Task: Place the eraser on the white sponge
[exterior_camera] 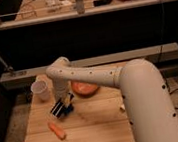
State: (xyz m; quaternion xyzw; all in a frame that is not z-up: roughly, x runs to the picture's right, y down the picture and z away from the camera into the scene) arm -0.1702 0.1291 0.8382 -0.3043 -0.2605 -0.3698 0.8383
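Dim room, wooden counter (102, 131). Gripper (63, 106) sits low at centre-left, between cup (40, 89) and carrot (56, 130), likely working at pick height. Open or clamped: cannot tell. Eraser not made out, perhaps under the gripper. Pale lump (123, 108) toward the right is possibly the white sponge.

Your white arm (100, 79) comes in bulky from the lower right, runs leftward, bends at the elbow (59, 69), then drops straight down. Your gripper (62, 106) hangs below the wrist (61, 92), dark, tilted toward lower left.
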